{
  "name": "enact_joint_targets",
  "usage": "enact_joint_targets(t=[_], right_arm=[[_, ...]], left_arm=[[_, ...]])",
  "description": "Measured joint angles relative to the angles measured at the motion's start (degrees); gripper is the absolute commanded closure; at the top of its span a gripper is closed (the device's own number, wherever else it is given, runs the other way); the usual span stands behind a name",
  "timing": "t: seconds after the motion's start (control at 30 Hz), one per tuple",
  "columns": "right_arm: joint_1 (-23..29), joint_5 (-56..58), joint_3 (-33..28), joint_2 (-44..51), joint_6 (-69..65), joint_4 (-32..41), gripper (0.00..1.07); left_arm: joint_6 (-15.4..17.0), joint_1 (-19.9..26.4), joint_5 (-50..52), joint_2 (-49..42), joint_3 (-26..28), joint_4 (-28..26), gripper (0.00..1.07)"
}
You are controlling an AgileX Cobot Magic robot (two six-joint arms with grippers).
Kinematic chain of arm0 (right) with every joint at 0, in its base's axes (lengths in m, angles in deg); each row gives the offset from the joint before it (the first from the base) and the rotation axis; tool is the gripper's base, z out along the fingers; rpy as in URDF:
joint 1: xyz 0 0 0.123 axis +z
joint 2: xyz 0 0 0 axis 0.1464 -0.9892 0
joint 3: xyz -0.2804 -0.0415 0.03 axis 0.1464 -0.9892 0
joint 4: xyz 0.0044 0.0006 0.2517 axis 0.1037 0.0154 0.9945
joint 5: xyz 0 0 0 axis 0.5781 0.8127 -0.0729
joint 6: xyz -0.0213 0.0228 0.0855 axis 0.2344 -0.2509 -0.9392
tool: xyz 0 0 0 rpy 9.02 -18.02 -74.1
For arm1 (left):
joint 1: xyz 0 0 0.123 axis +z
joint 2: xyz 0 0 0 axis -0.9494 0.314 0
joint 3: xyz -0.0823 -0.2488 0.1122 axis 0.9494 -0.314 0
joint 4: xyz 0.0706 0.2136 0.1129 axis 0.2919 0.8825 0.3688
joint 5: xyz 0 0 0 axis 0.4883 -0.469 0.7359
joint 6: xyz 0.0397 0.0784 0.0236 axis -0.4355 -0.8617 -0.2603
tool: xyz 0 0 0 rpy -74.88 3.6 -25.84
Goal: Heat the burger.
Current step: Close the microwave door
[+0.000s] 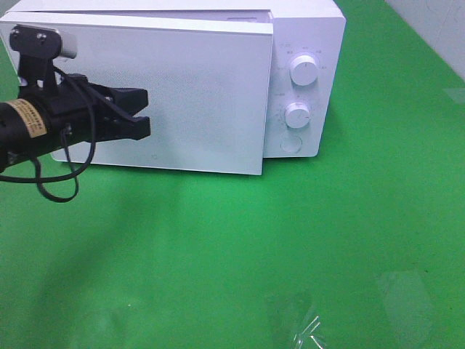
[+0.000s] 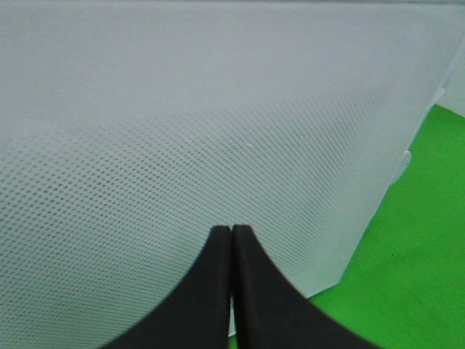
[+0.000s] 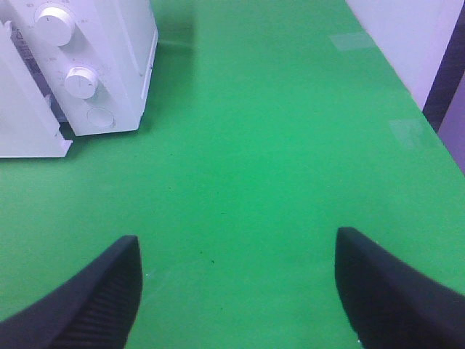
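No view shows the burger. A white microwave (image 1: 309,43) stands at the back of the green table, its wide dotted door (image 1: 189,94) almost against the front, the edge by the knobs still standing out a little. My left gripper (image 1: 147,113) is shut with nothing in it. Its tips (image 2: 231,231) are close in front of the door (image 2: 218,109), on the half away from the knobs; contact cannot be told. My right gripper (image 3: 238,243) hangs open and empty over bare green cloth, to the right of the microwave (image 3: 116,65), outside the exterior high view.
Two round knobs (image 1: 303,70) (image 1: 297,115) and a round button (image 1: 290,143) sit on the microwave's right panel. Clear tape patches (image 1: 305,320) lie on the cloth near the front. A white wall (image 3: 407,36) borders the table on the right.
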Motion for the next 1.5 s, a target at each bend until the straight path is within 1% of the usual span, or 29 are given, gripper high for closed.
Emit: enact_joint_targets(t=[0.03,0.07,0.13,0.23,0.27,0.3,0.37,0.47,0.5,0.53,0.6,0.77,0.8,0.83,0.87,0.9,1.0,1.07,1.17,1.2,1.3,1.33,1.37,1.4,1.43,1.47,1.5], right_arm=[[0.00,0.00,0.00,0.00,0.00,0.00,0.36],[0.00,0.00,0.00,0.00,0.00,0.00,0.36],[0.00,0.00,0.00,0.00,0.00,0.00,0.36],[0.00,0.00,0.00,0.00,0.00,0.00,0.36],[0.00,0.00,0.00,0.00,0.00,0.00,0.36],[0.00,0.00,0.00,0.00,0.00,0.00,0.36],[0.00,0.00,0.00,0.00,0.00,0.00,0.36],[0.00,0.00,0.00,0.00,0.00,0.00,0.36],[0.00,0.00,0.00,0.00,0.00,0.00,0.36],[0.00,0.00,0.00,0.00,0.00,0.00,0.36],[0.00,0.00,0.00,0.00,0.00,0.00,0.36],[0.00,0.00,0.00,0.00,0.00,0.00,0.36],[0.00,0.00,0.00,0.00,0.00,0.00,0.36],[0.00,0.00,0.00,0.00,0.00,0.00,0.36],[0.00,0.00,0.00,0.00,0.00,0.00,0.36],[0.00,0.00,0.00,0.00,0.00,0.06,0.36],[0.00,0.00,0.00,0.00,0.00,0.00,0.36],[0.00,0.00,0.00,0.00,0.00,0.00,0.36],[0.00,0.00,0.00,0.00,0.00,0.00,0.36],[0.00,0.00,0.00,0.00,0.00,0.00,0.36],[0.00,0.00,0.00,0.00,0.00,0.00,0.36],[0.00,0.00,0.00,0.00,0.00,0.00,0.36],[0.00,0.00,0.00,0.00,0.00,0.00,0.36],[0.00,0.00,0.00,0.00,0.00,0.00,0.36],[0.00,0.00,0.00,0.00,0.00,0.00,0.36],[0.00,0.00,0.00,0.00,0.00,0.00,0.36],[0.00,0.00,0.00,0.00,0.00,0.00,0.36]], left_arm=[[0.00,-0.97,-1.09,1.55,2.18,-0.63,1.07],[0.00,-0.97,-1.09,1.55,2.18,-0.63,1.07],[0.00,-2.81,-2.92,4.70,7.10,-1.95,1.07],[0.00,-3.15,-3.15,5.33,8.42,-2.18,1.07],[0.00,-3.84,-3.55,6.88,10.89,-2.64,1.07],[0.00,-3.84,-3.55,6.88,10.89,-2.64,1.07],[0.00,-5.21,-5.67,9.74,15.01,-2.86,1.07],[0.00,-5.67,-6.42,10.37,15.93,-2.64,1.07],[0.00,-6.47,-7.73,11.52,17.76,-1.72,1.07],[0.00,-6.47,-7.73,11.52,17.76,-1.72,1.07],[-0.06,-7.05,-8.82,13.58,20.51,-0.92,1.07],[-0.46,-7.28,-10.03,14.44,22.23,-1.38,1.07],[-1.66,-7.62,-10.66,14.73,22.92,-1.72,1.07],[-3.09,-7.56,-11.46,14.95,23.78,-3.15,1.07],[-3.09,-7.56,-11.46,14.95,23.78,-3.15,1.07],[-4.47,-7.68,-11.80,15.13,24.01,-3.78,1.07],[-5.27,-7.79,-11.80,15.13,24.12,-4.18,1.07],[-6.70,-7.96,-12.03,15.24,24.12,-5.16,1.07],[-6.70,-8.14,-13.12,15.01,24.24,-5.33,1.07],[-6.36,-8.54,-15.87,14.32,24.41,-6.02,1.07],[-6.02,-8.77,-17.99,13.75,24.58,-6.82,1.07],[-5.50,-9.00,-22.17,12.32,24.81,-7.91,1.07],[-5.27,-9.40,-26.30,10.66,25.21,-9.74,1.03],[-5.27,-9.40,-26.30,10.66,25.21,-9.74,1.03],[-5.10,-9.97,-31.34,9.11,25.55,-10.54,0.96],[-5.10,-9.97,-31.34,9.11,25.55,-10.54,0.96],[-5.10,-10.60,-34.15,8.25,25.55,-10.66,0.92]])
